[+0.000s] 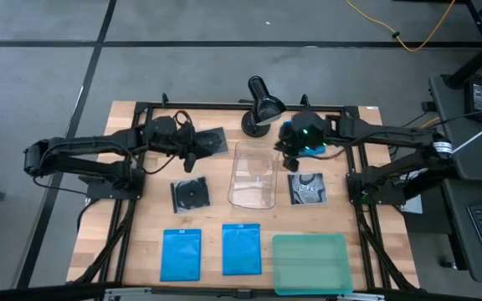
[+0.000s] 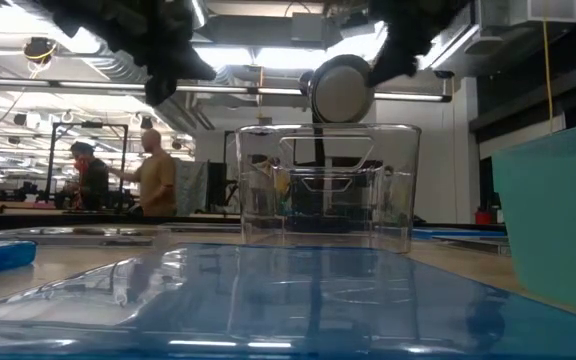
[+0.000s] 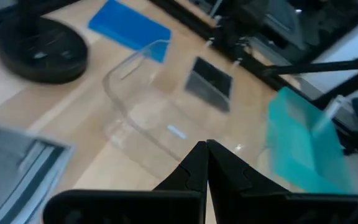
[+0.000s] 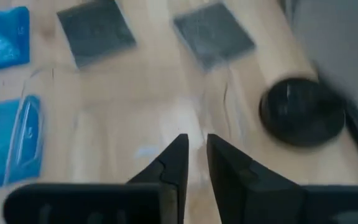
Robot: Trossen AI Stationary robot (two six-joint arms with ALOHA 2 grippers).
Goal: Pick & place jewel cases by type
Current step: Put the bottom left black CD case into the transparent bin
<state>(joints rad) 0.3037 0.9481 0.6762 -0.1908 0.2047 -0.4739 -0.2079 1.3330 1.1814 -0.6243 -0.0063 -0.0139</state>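
Note:
Two blue jewel cases (image 1: 181, 254) (image 1: 241, 249) lie flat near the table's front edge. A third blue case (image 3: 129, 25) lies beyond the clear tub (image 1: 252, 176), under my right arm. Black disc cases lie flat left of the tub (image 1: 189, 194), at the far left (image 1: 212, 140) and right of the tub (image 1: 307, 189). My left gripper (image 3: 205, 148) hovers shut above the table, left of the tub's far end. My right gripper (image 4: 194, 146) hovers at the tub's far right corner, its fingers a narrow gap apart with nothing between them.
A translucent teal tray (image 1: 310, 263) sits at the front right. A black lamp with a round base (image 1: 253, 124) stands at the far edge behind the tub. Black frame rails run along the table's sides. People stand in the room beyond (image 2: 153, 175).

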